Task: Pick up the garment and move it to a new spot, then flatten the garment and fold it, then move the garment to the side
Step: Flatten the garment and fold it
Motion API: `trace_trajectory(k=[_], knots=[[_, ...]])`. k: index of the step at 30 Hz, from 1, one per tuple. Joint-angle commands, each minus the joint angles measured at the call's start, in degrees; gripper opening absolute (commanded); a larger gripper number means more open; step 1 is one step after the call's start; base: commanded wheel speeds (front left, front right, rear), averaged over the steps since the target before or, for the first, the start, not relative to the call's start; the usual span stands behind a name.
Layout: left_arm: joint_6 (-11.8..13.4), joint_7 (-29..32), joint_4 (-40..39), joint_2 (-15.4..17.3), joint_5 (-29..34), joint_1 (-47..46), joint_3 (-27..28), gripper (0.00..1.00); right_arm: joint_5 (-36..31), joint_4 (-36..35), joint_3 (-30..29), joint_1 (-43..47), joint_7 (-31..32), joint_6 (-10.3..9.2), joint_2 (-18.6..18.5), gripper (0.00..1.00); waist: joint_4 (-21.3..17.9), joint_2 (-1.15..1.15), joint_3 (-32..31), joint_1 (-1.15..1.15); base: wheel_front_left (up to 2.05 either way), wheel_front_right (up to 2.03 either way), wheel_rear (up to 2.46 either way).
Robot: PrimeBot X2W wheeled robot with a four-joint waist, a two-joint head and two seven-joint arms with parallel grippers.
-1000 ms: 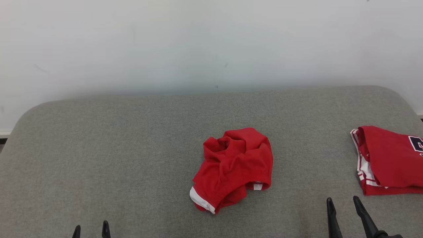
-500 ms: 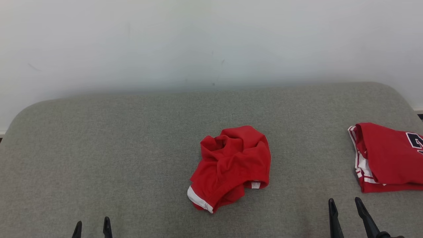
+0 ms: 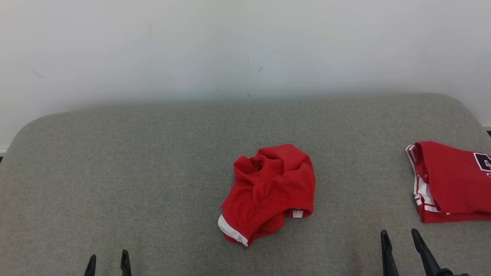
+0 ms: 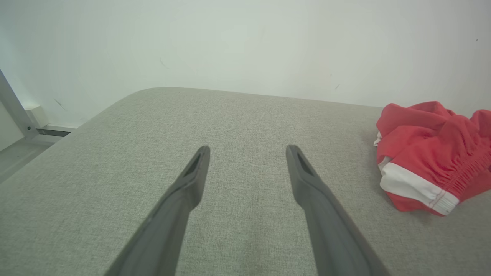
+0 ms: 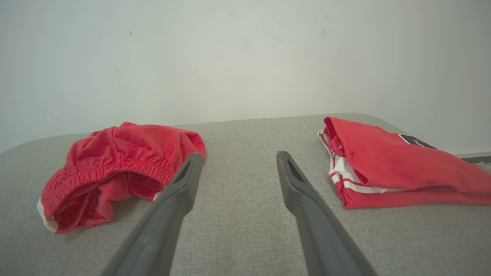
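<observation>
A crumpled red garment [image 3: 270, 191] with a white hem band lies in a heap near the middle of the grey padded surface [image 3: 134, 172]. It shows at the right edge of the left wrist view [image 4: 429, 153] and at the left of the right wrist view [image 5: 115, 168]. My left gripper [image 3: 107, 257] stands open at the lower left, well left of the heap, with nothing between its fingers [image 4: 191, 180]. My right gripper [image 3: 399, 237] is open at the lower right, to the right of the heap and nearer me, holding nothing; its fingers [image 5: 295, 184] point at bare fabric.
A folded red garment [image 3: 452, 182] with white trim and a dark print lies at the right edge of the surface, also in the right wrist view [image 5: 387, 165]. A pale wall [image 3: 245, 50] rises behind the surface's far edge. A metal frame leg [image 4: 15, 111] stands off the left end.
The whole head picture has shifted slightly up and left, so the camera moved. Garments and both grippers keep their places on the surface.
</observation>
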Motion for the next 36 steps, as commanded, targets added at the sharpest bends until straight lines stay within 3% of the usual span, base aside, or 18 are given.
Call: trace_trajectory(k=[1, 9, 14, 20, 26, 32, 36], knots=[[0.14, -0.16, 0.11, -0.09, -0.17, -0.64, -0.04, 1.0, -0.03, -0.01, -0.06, 0.0, -0.25, -0.17, 0.01, 1.0, -0.01, -0.01, 0.06, 0.0, 0.0, 0.0, 0.0], [-0.03, -0.16, -0.05, -0.09, 0.24, -0.85, 0.07, 1.0, 0.17, 0.02, 0.16, -0.22, -0.25, -0.17, 0.01, 1.0, -0.3, -0.01, 0.4, 0.0, 0.0, 0.0, 0.0], [-0.88, -0.16, -1.59, -0.1, 0.65, -2.22, -2.6, 1.0, 0.17, -0.06, 0.4, -0.31, -0.25, -0.17, 0.01, 1.0, -1.28, -0.01, 0.66, 0.0, 0.0, 0.0, 0.0], [-1.73, -0.16, -2.37, -0.1, 1.25, -4.37, -9.1, 1.0, 0.13, -0.08, 0.5, -0.41, -0.25, -0.17, 0.0, 1.0, -3.36, -0.01, 1.22, 0.0, 0.0, 0.0, 0.0], [-2.58, 1.02, 1.28, -0.08, -2.35, -8.66, -21.43, 1.0, 0.26, -0.2, 0.74, -0.32, -0.25, -0.17, 0.01, 1.0, -6.83, -0.01, 2.35, 0.0, 0.0, 0.0, 0.0], [-2.68, 5.77, 5.08, 0.0, -10.18, -14.49, -33.54, 1.0, 0.5, -0.5, 1.39, -1.45, -0.25, -0.17, 0.01, 1.0, -11.75, -0.01, 4.15, 0.0, 0.0, 0.0, 0.0], [-1.91, 7.0, 9.33, -0.01, -13.67, -18.24, -35.58, 1.0, 0.65, -0.6, 1.7, -2.16, -0.25, -0.17, -0.01, 1.0, -15.96, -0.01, 5.39, 0.0, 0.0, 0.0, 0.0]])
